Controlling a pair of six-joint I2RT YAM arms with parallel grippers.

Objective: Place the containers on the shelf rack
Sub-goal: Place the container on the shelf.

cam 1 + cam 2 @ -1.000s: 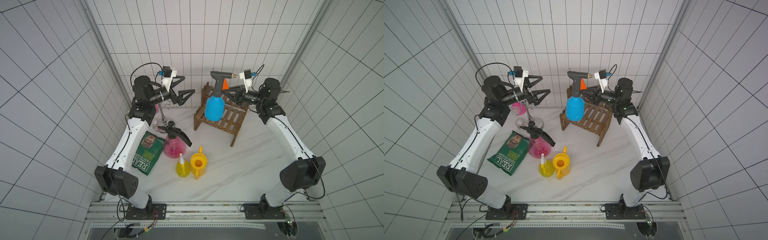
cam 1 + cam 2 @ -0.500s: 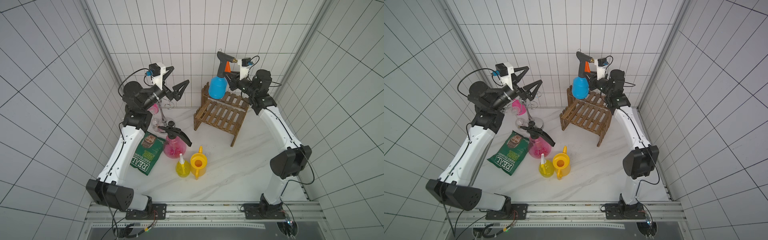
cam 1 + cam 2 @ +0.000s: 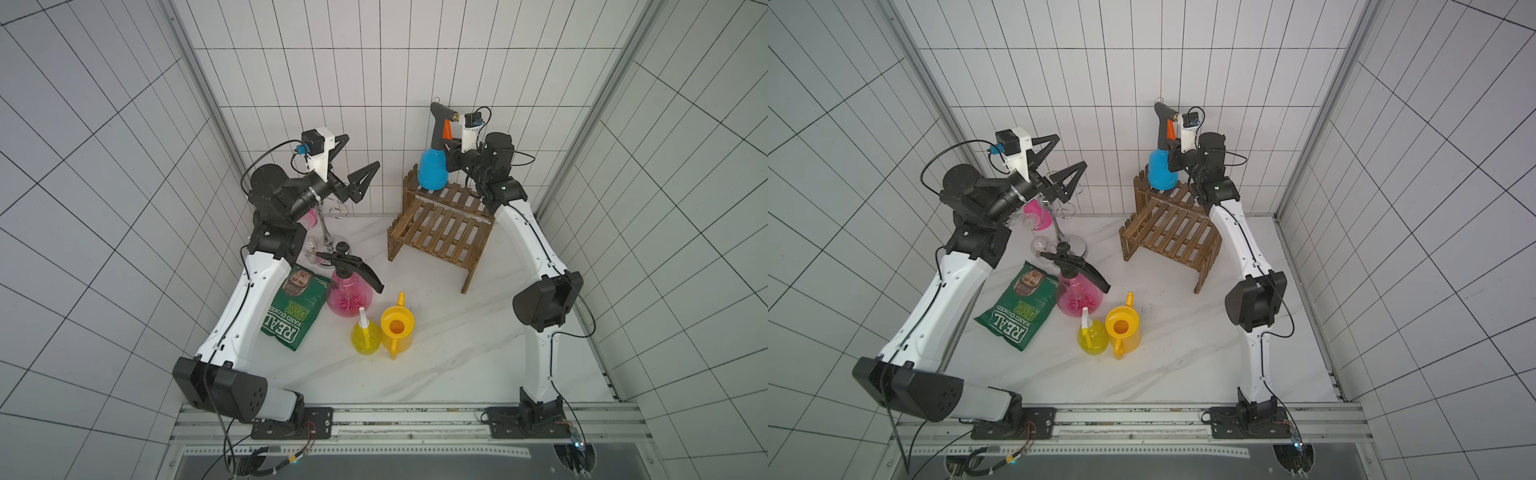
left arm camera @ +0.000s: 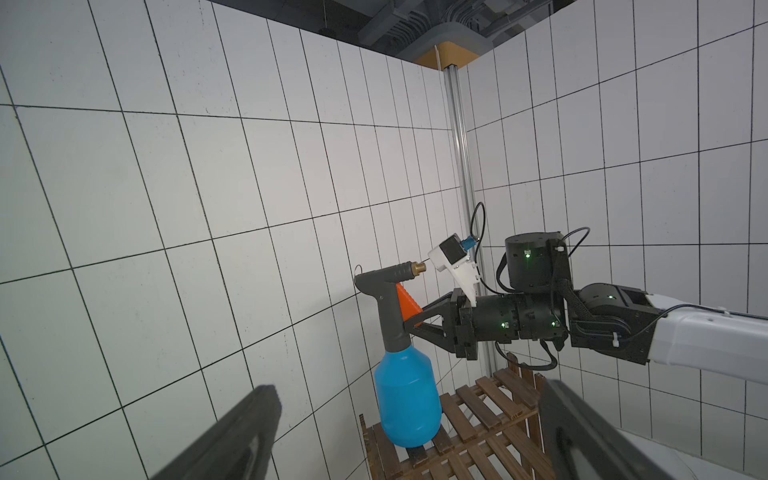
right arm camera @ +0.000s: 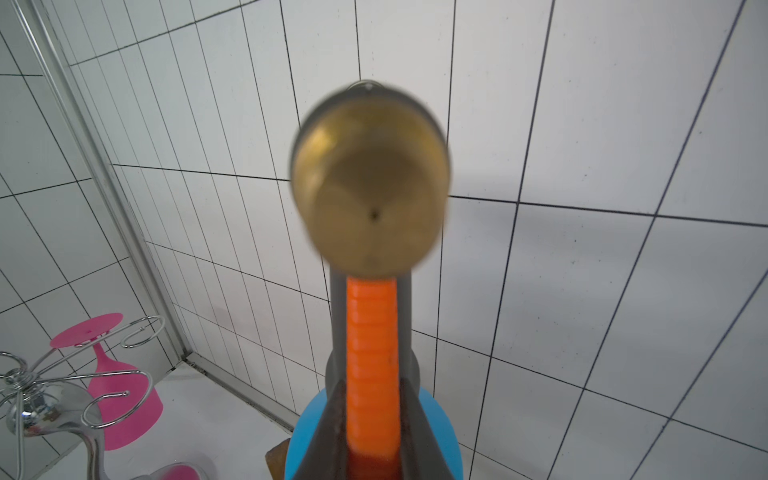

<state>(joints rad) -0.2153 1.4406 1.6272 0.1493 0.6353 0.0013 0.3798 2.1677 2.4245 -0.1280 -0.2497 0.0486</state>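
Right hand [image 4: 406, 328] clamped on blue bottle [image 4: 407, 403] at shelf rack [image 4: 490, 399] — left hand [image 3: 360, 151] apart.

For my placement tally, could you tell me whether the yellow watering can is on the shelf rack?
No, the yellow watering can stands on the table beside the small yellow spray bottle.

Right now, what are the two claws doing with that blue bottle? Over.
Right claw shut on blue bottle trigger, over shelf rack top tier. Left claw open, empty, raised. Pink sprayer, yellow spray bottle, watering can on table. Nothing blocking.
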